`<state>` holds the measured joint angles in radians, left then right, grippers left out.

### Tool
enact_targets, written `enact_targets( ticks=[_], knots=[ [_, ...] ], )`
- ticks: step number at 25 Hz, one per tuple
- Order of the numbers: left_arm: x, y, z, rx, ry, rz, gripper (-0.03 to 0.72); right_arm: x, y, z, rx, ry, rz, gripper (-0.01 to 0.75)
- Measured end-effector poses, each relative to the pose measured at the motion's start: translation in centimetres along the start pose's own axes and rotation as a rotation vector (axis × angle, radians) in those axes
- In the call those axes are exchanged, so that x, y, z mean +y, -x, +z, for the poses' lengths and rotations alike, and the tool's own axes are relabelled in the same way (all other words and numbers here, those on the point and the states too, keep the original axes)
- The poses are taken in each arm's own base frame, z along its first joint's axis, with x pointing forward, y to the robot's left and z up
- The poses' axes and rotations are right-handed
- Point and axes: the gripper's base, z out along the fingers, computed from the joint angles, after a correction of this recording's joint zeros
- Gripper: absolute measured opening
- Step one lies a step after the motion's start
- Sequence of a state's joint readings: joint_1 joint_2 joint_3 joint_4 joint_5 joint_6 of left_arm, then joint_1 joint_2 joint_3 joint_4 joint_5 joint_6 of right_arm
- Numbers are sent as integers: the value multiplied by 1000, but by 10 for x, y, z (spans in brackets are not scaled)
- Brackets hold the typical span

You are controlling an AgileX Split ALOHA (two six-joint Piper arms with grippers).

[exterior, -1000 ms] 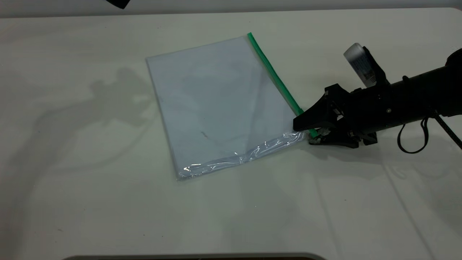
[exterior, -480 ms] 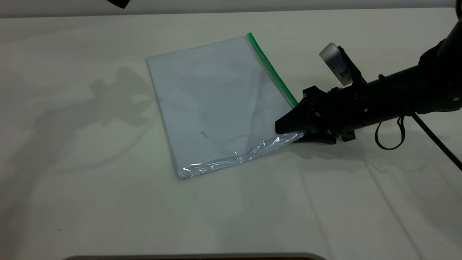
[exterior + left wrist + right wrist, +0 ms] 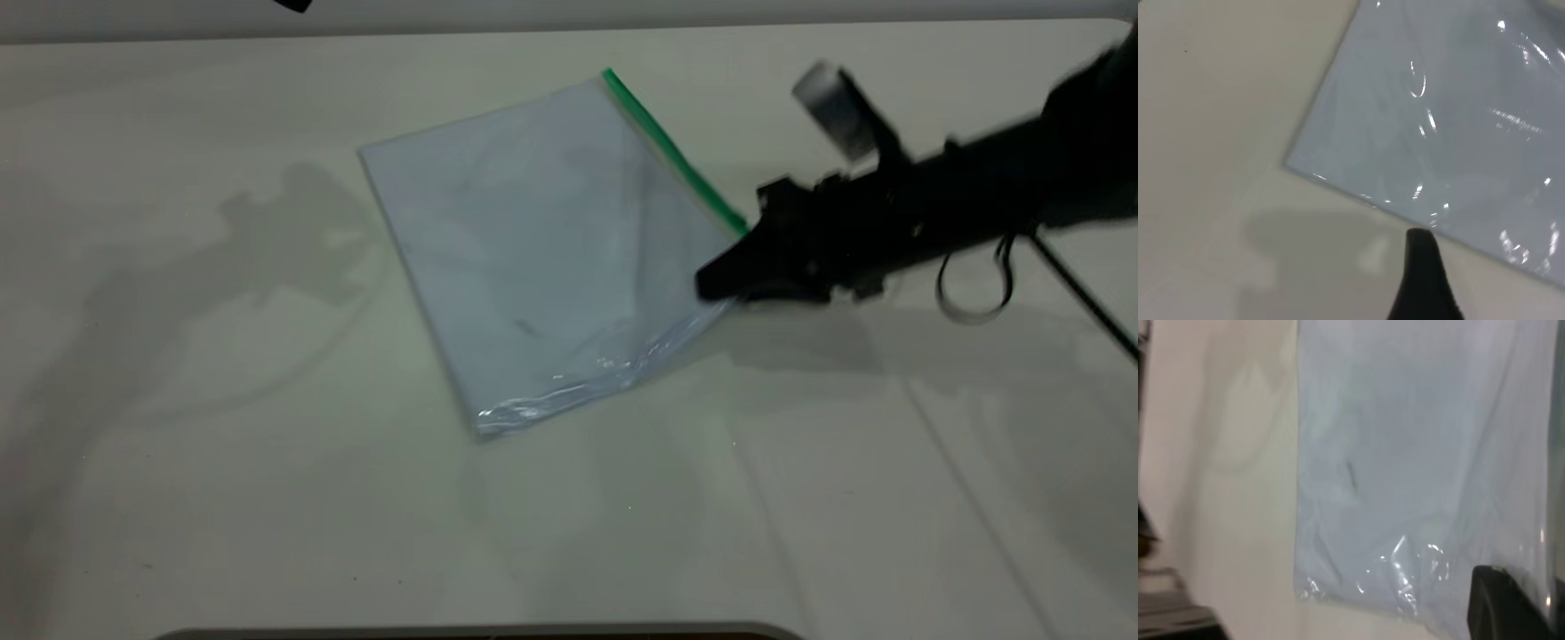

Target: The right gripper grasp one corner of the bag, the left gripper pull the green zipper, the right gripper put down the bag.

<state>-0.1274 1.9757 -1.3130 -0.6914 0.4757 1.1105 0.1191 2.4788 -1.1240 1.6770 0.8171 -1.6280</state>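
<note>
The bag (image 3: 551, 249) is a clear pouch with a white sheet inside and lies mid-table. Its right near corner is raised off the table. The green zipper (image 3: 676, 160) runs along its right edge; I cannot make out the slider tab. My right gripper (image 3: 722, 283) is shut on that raised corner, where the zipper ends, and holds it above the table. In the right wrist view a black finger (image 3: 1501, 607) lies over the bag (image 3: 1418, 467). My left gripper (image 3: 293, 4) is only a black tip at the far top edge. In the left wrist view a black part of it (image 3: 1425, 287) hovers beside a bag (image 3: 1438, 120) edge.
The white table (image 3: 222, 489) spreads all round the bag. The right arm (image 3: 978, 204) with its white cylinder and looped black cable (image 3: 978, 284) reaches in from the right. A dark rim (image 3: 480, 633) runs along the table's near edge.
My right gripper slid onto the bag's right near corner, closed and rose with it. The bag's near edge has swung right and tilted up. The left gripper stays at the far edge.
</note>
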Motion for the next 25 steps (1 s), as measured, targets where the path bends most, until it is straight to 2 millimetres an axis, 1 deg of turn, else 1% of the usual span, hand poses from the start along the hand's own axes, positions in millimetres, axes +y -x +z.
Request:
enact_targets(
  ticks=[3, 8, 10, 12, 15, 20, 22, 25],
  knots=[
    [0, 0, 0, -1, 2, 11, 590, 11, 25, -20, 3, -119, -137, 34],
    [0, 0, 0, -2, 3, 60, 590, 41, 62, -56, -29, -243, -392, 34],
    [-1, 1, 0, -1, 2, 119, 590, 55, 73, -67, -42, -274, -493, 34],
    [-4, 2, 2, -3, -2, 202, 590, 68, 80, -73, -60, -297, -567, 34],
    [-12, 8, 4, -30, -17, 352, 590, 83, 84, -70, -76, -312, -666, 34],
    [-34, 25, 9, -149, -54, 588, 590, 107, 78, -48, -54, -295, -829, 34],
    [-45, 33, 11, -210, -64, 659, 590, 115, 76, -41, -47, -279, -876, 34],
    [-58, 40, 18, -264, -82, 713, 590, 125, 73, -33, -49, -258, -909, 34]
  ],
)
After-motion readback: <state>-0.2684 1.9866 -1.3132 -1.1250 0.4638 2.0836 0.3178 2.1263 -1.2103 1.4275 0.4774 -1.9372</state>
